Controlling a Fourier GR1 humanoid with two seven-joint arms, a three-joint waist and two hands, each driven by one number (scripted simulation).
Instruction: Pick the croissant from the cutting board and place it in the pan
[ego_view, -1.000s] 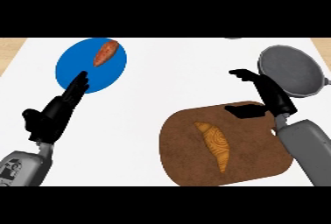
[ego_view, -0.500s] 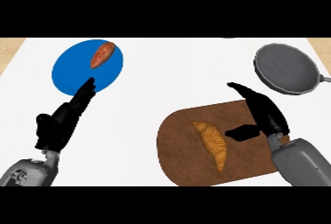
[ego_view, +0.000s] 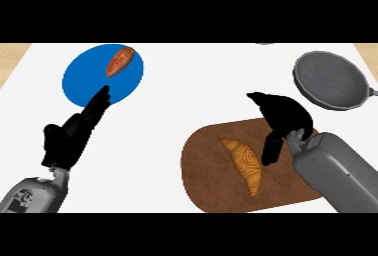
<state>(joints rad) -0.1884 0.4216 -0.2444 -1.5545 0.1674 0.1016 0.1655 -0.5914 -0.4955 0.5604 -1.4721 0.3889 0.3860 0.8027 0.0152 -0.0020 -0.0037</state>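
the croissant (ego_view: 246, 165) lies on the brown cutting board (ego_view: 214, 190), low on the white worktop (ego_view: 192, 95). the right hand (ego_view: 284, 117) hangs over the board's upper right part, fingers relaxed and pointing down just beside the croissant, holding nothing. the grey pan (ego_view: 330, 80) sits at the upper right, apart from the board. the left hand (ego_view: 74, 137) rests open at the left, fingertips over the rim of a blue plate (ego_view: 85, 80) carrying an orange-brown food item (ego_view: 119, 61). no writing or labels can be read.
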